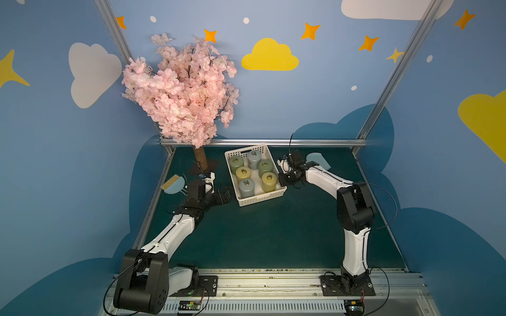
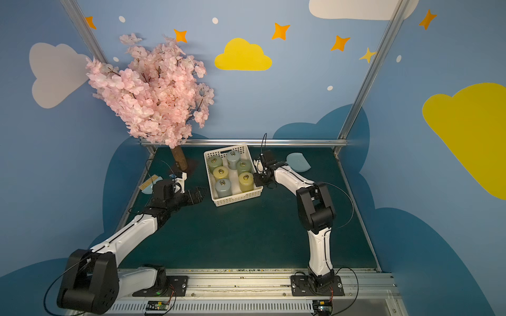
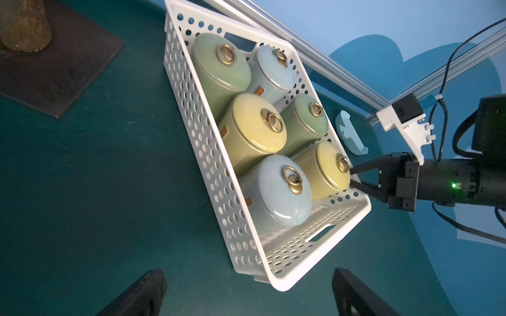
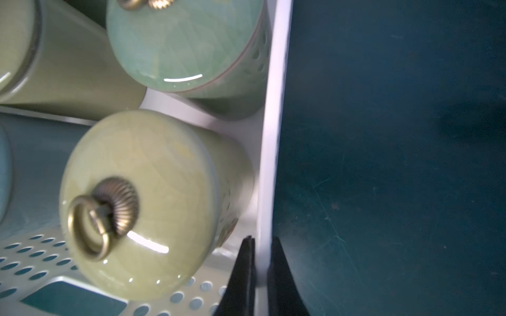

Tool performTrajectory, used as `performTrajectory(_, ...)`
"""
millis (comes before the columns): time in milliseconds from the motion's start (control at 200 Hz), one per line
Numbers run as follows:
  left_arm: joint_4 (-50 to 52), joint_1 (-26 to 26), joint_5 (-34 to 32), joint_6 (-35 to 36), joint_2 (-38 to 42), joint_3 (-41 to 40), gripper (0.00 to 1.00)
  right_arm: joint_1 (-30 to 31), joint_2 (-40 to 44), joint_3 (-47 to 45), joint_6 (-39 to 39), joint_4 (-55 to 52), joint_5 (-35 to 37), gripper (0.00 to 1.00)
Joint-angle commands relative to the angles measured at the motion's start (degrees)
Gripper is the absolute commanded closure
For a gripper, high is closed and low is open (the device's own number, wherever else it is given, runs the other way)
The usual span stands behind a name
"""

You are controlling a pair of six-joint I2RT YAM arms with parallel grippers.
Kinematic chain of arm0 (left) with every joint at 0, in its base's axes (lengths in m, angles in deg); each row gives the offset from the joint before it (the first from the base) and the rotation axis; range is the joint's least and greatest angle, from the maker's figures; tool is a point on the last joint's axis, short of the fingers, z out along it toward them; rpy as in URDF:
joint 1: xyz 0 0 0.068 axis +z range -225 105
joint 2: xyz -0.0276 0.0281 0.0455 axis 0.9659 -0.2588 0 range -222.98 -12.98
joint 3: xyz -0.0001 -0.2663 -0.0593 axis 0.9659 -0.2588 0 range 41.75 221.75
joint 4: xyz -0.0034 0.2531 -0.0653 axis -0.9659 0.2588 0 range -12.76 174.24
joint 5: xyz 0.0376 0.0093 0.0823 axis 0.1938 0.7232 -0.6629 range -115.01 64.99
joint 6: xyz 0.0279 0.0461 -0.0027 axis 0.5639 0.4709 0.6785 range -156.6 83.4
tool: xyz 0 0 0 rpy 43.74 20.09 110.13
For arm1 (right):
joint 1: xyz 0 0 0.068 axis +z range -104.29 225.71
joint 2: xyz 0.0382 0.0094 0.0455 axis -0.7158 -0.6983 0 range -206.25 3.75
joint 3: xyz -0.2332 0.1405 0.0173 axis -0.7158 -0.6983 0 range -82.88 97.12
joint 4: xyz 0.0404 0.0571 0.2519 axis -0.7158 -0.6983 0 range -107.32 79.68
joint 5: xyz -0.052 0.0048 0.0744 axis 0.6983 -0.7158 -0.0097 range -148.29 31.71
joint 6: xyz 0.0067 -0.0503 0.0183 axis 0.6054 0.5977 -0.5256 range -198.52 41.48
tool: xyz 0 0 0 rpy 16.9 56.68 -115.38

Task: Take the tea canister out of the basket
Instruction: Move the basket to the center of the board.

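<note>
- Right wrist view: my right claw point(image 4: 262, 242) is closed narrow on the side wall of the basket point(image 4: 269, 136), one finger inside and one outside.
- Just beside the inner finger stands the yellow tea canister point(image 4: 142, 202), upright in the basket's near corner. It is one of six inside.
- My left claw point(image 1: 228, 194) is opened wide, near the basket's opposite side, holding nothing.
- The basket rests on the green table point(image 1: 273, 232).

A pink blossom tree point(image 1: 180, 90) stands at the table's point(image 1: 260, 232) far left, trunk on a dark plate point(image 3: 63, 74). A pale blue plastic piece point(image 1: 319, 161) lies far right; a blue brush point(image 1: 172, 184) with tan bristles lies at the left edge.
</note>
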Motion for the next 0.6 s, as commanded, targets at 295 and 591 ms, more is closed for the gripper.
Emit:
performTrajectory(295, 2.4, -1.2, 0.7, 1.6, 2.7, 2.7, 0.01, -4.2, 16.3, -15.9, 7.4, -6.9, -2.3, 1.0)
performTrajectory(591, 0.4, -3.1, 2.2, 1.5, 0.4, 5.4, 0.0, -7.6, 24.5, -22.8, 9.3, -8.1, -4.5, 1.0)
